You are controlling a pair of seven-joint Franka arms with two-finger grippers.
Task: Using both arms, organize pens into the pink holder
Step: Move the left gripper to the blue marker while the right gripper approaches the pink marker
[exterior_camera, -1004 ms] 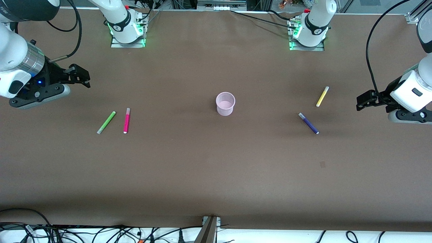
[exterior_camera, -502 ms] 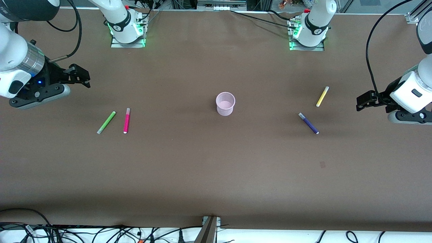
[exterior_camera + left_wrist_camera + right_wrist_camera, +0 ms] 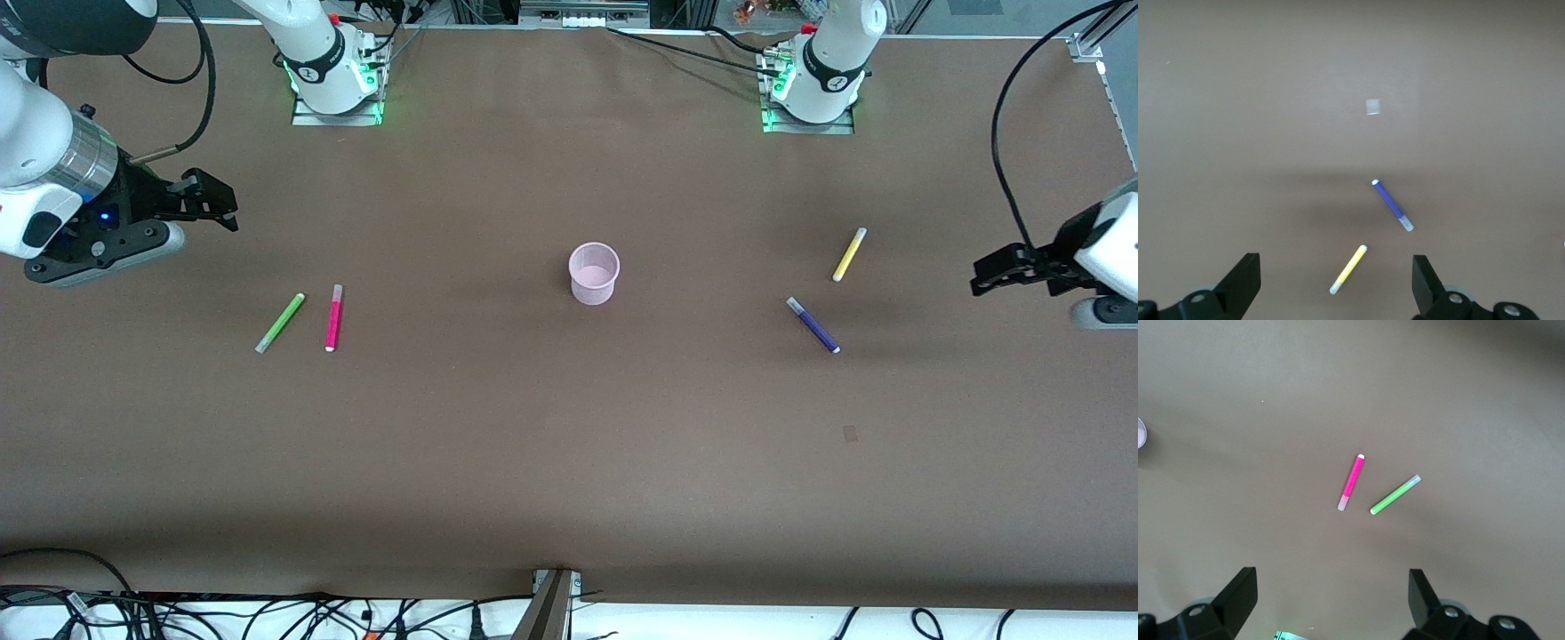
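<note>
Pink holder (image 3: pixel 594 273) upright mid-table, nothing visible inside it; all four pens lie flat on the brown table (image 3: pixel 569 462), none touching another; green pen (image 3: pixel 280 323) and magenta pen (image 3: pixel 333 317) sit toward the right arm's end, just beside each other, green one tilted along roughly the 1–7 o'clock line in the front view, magenta nearly 12–6 with its pale tip at the 6 end; yellow pen (image 3: pixel 849 254) and purple pen (image 3: pixel 813 324) sit toward the left arm's end, yellow farther from the front camera along 1–7, purple nearer along 11–5, a clear gap between them; holder is well apart from both pairs, roughly between them; right gripper (image 3: pixel 213 203) hangs over bare table at the right arm's end, at about 10 o'clock from the green pen in the front view, holding nothing; right wrist view shows its fingers (image 3: pixel 1241 592) spread wide with both the magenta pen (image 3: pixel 1351 482) and green pen (image 3: pixel 1395 495) lying on the table between them, plus a sliver of the holder's rim (image 3: pixel 1141 433) at the frame edge; left gripper (image 3: pixel 994 274) is over bare table at the left arm's end, at about 3 o'clock from the yellow pen, empty; left wrist view shows its fingers (image 3: pixel 1425 283) spread wide too, yellow pen (image 3: pixel 1348 269) and purple pen (image 3: pixel 1392 205) on the table in the gap.
</note>
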